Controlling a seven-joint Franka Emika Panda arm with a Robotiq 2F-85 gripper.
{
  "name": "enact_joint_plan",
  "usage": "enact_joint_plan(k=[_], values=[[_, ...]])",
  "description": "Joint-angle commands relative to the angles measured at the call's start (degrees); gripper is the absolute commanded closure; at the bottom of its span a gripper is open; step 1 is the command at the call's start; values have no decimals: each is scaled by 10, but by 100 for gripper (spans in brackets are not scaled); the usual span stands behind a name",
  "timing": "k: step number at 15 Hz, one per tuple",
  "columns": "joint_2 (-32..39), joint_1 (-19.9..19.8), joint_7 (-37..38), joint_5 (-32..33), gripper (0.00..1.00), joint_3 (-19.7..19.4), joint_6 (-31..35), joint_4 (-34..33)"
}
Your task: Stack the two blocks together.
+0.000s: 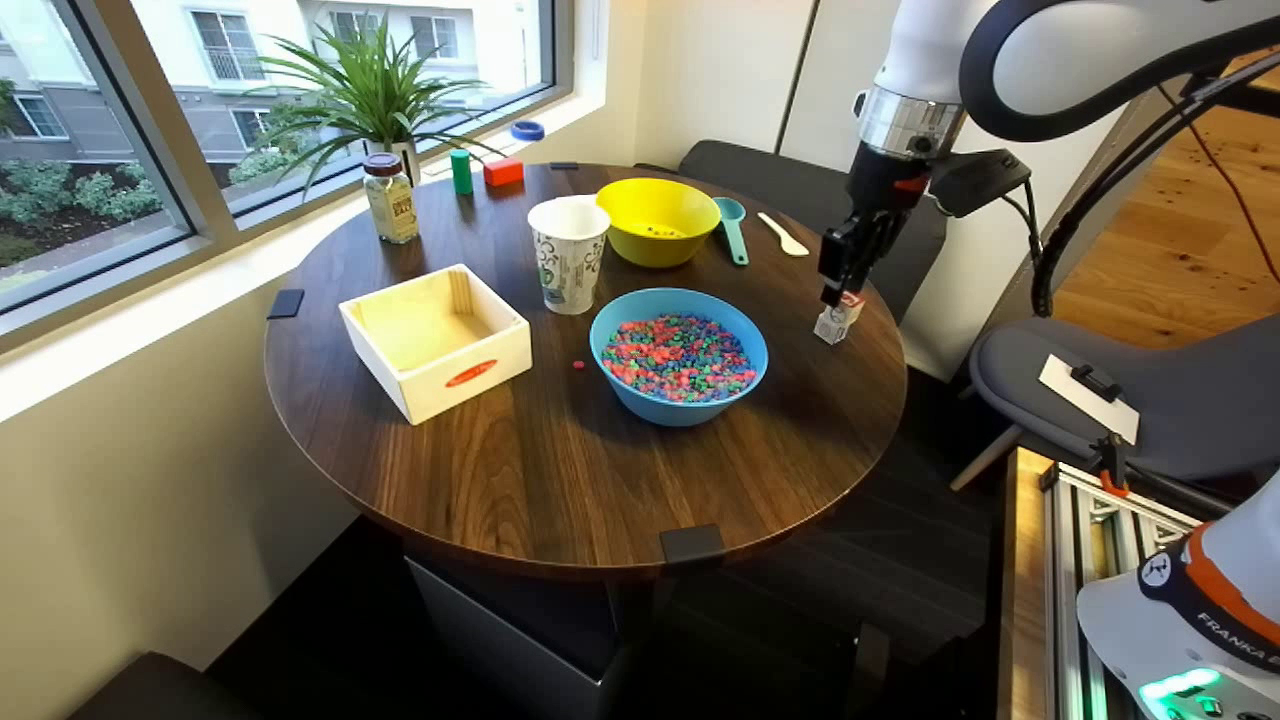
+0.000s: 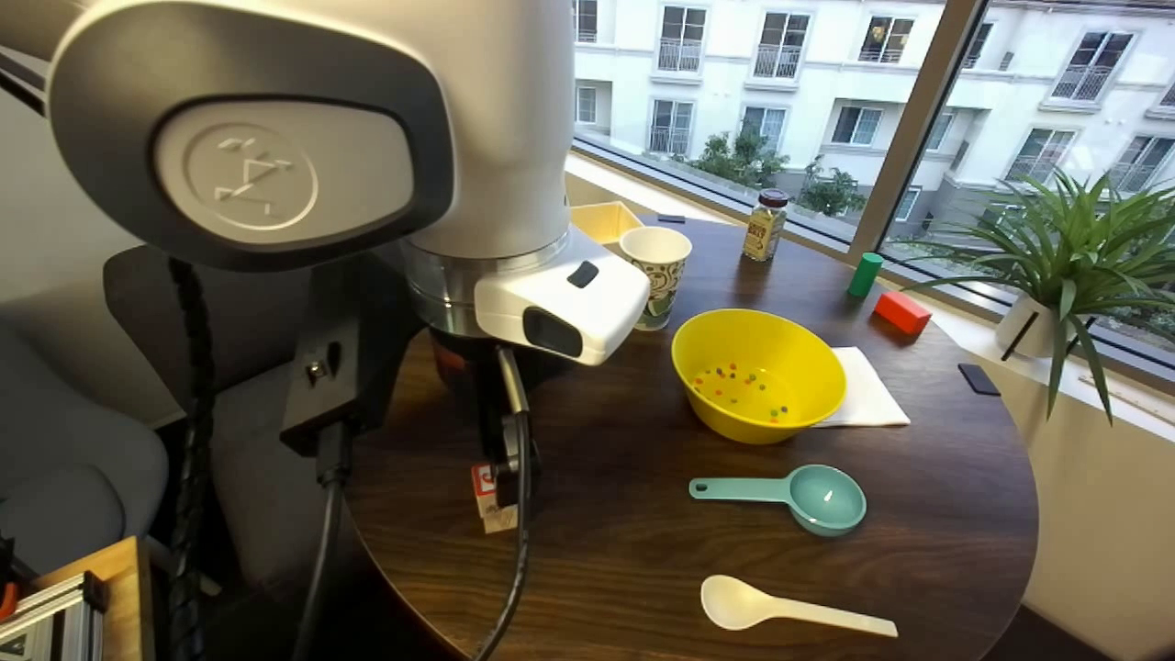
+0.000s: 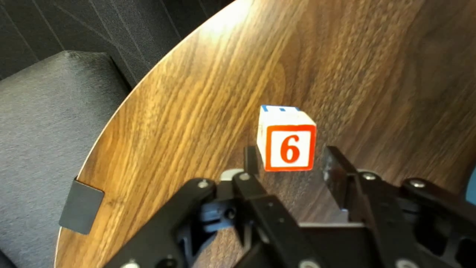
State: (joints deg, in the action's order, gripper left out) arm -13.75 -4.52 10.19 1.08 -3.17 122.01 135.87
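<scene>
Pointing a red 6 upward, the stacked blocks (image 1: 839,318) stand, long axis vertical (pincer (image 3: 290,160) parted).

A red "6" marks a red-edged white cube-shaped wooden block (image 3: 290,148); "FRANKA", then a cut-off "E", runs along the black band (image 1: 1205,615) of the white robot base (image 1: 1130,625). Lettering on the dark-lidded glass jar (image 1: 392,200) is unreadable.

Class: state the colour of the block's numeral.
The block's numeral is red, clearest in the wrist view.
</scene>
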Motion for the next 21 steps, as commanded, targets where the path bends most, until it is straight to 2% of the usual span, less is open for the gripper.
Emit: enact_joint_plan(k=[1,3,4,7,10,15,21], values=[[0,-2,1,-11,18,-1,-3,4],[-1,-2,2,-11,2,-2,-3,4],[-3,-3,-3,-13,0,-4,-8,2],[3,-3,-35,-43,0,-20,-41,-13],[20,-5,-72,-79,0,-38,-101,-41],[62,-14,-93,-87,0,-51,-185,-95],[130,-20,-113,-117,0,-55,-221,-154]])
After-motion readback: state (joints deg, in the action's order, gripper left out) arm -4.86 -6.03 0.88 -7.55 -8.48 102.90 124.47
